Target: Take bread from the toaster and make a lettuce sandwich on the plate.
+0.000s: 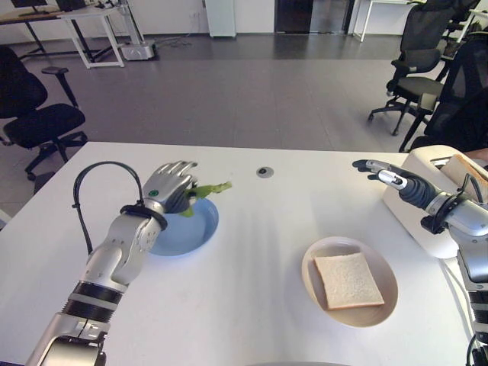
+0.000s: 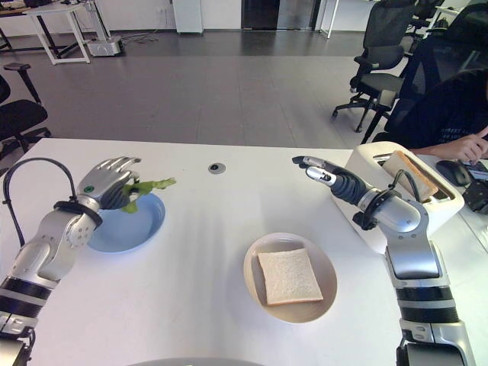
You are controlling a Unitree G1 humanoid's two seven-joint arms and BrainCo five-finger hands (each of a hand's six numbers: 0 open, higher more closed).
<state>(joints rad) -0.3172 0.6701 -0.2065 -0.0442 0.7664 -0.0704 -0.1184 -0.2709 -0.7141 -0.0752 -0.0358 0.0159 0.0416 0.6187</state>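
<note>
My left hand is over the far edge of the blue plate, its fingers curled on a green lettuce leaf that sticks out to the right. A slice of white bread lies flat on the beige plate at the front right. The white toaster stands at the right edge with another bread slice poking up from its slot. My right hand hovers open beside the toaster's left end, fingers stretched out and holding nothing.
A small round metal cap sits in the table top at the far middle. A black cable loops over my left forearm. Office chairs stand on the floor beyond the table.
</note>
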